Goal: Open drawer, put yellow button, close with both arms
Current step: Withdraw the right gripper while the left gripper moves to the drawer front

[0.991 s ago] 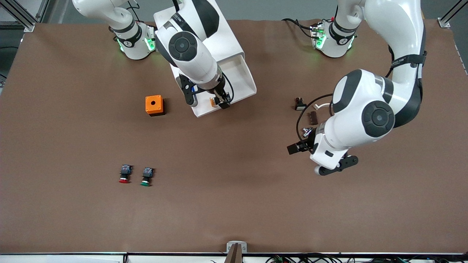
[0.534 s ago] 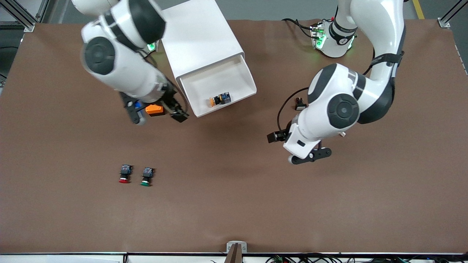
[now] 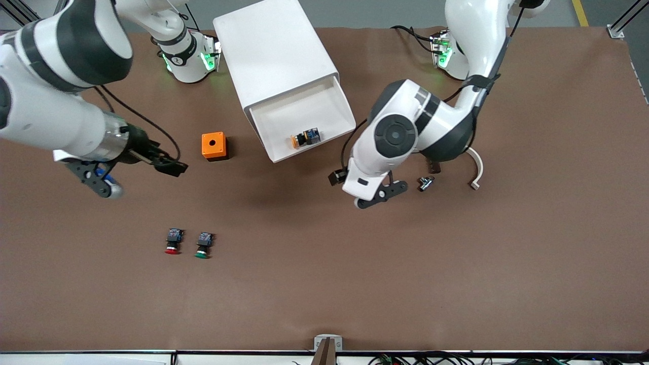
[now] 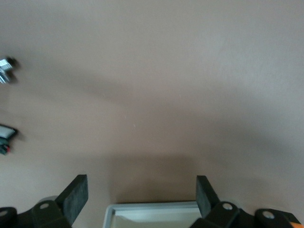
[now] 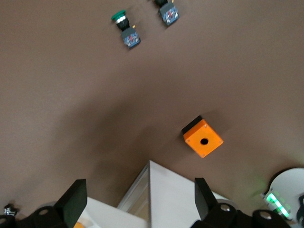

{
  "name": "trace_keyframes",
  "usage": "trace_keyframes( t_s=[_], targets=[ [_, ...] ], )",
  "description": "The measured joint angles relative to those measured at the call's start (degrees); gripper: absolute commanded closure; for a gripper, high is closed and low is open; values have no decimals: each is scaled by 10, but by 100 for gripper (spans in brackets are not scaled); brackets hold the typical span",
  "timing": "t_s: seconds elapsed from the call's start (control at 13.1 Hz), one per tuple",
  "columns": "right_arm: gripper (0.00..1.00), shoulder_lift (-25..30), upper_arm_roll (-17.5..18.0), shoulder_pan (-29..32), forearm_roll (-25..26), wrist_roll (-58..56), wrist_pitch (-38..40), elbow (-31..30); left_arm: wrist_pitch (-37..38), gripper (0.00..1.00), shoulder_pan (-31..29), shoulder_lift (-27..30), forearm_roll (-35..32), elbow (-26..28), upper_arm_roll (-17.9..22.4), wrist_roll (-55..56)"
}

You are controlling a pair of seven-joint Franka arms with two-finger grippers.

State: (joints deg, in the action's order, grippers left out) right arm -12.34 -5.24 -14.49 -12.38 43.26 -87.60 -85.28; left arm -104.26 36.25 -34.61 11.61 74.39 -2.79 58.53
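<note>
The white cabinet stands between the arm bases. Its uppermost drawer is pulled open. The yellow button lies on its side in the drawer, near the front rim. My left gripper is open and empty, high over the table just off the drawer's front corner. The left wrist view shows the drawer's front rim between the left gripper's fingers. My right gripper is open and empty over the table beside the orange box. The right wrist view shows the right gripper with the cabinet's corner past it.
An orange box with a hole sits beside the drawer, toward the right arm's end. A red-capped button and a green-capped button lie nearer the front camera. Small parts and a white clip lie by the left arm.
My right gripper let go of the yellow button in the drawer and swung away past the orange box. My left arm moved from the small parts toward the drawer's front.
</note>
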Motion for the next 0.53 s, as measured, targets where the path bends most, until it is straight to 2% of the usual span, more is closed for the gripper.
trace_keyframes(
  t_s=[0.15,0.38,0.53],
  targets=[
    [0,3,-9,17,13,-67,1,5,-4,0,27,-8,0,0,0,27],
    [0,29,-11,31,88,-201,6,9,-4,0,52,-9,0,0,0,49],
    [0,49,-12,53,99,-270,11,9,-4,0,66,-10,0,0,0,62]
  ],
)
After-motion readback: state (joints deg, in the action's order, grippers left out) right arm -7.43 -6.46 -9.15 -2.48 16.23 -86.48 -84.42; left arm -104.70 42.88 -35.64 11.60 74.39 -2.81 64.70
